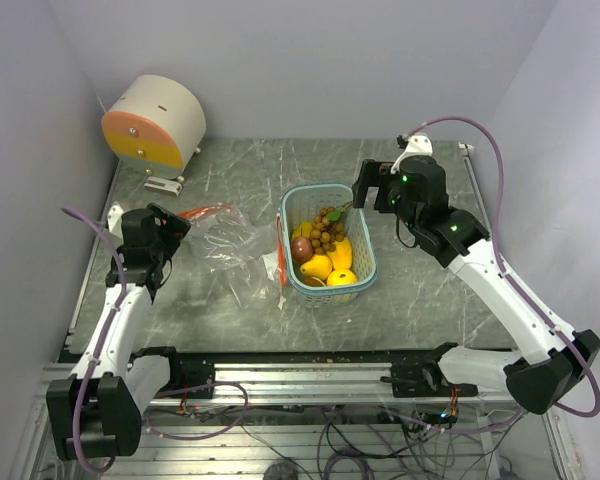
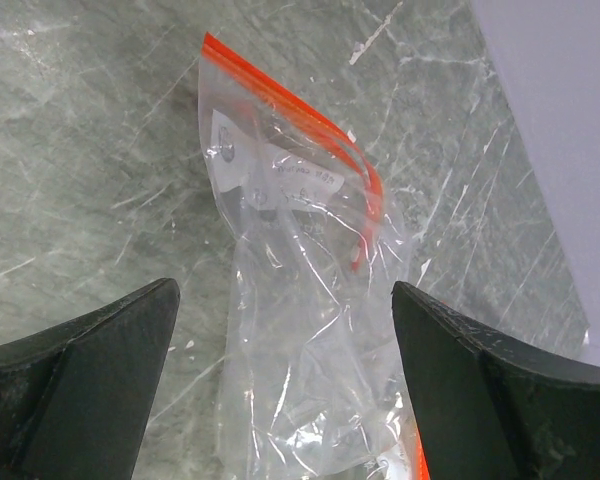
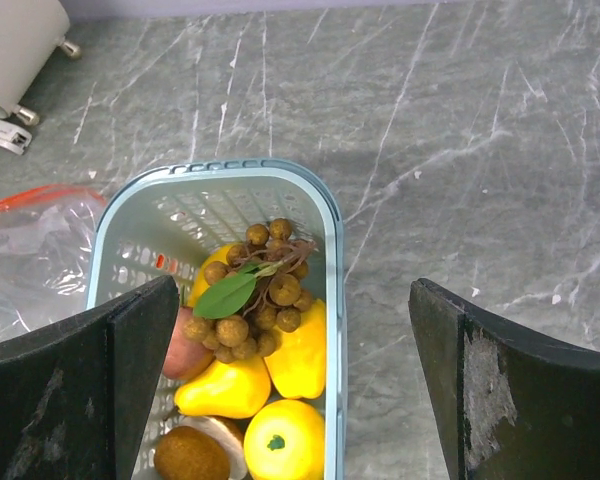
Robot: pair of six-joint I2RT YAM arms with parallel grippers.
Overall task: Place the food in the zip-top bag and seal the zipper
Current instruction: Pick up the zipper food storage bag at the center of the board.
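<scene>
The food lies in a light-blue basket at mid-table: a brown grape bunch with a green leaf, a dark red round fruit, and several yellow fruits. A clear zip-top bag with an orange zipper lies flat and crumpled left of the basket. My left gripper hovers open over the bag, with nothing between its fingers. Above the basket's far right corner, my right gripper is open and holds nothing.
A round white and orange device stands at the back left on the marble tabletop. A brown kiwi-like fruit also sits in the basket. Walls close in the table at the back and on both sides.
</scene>
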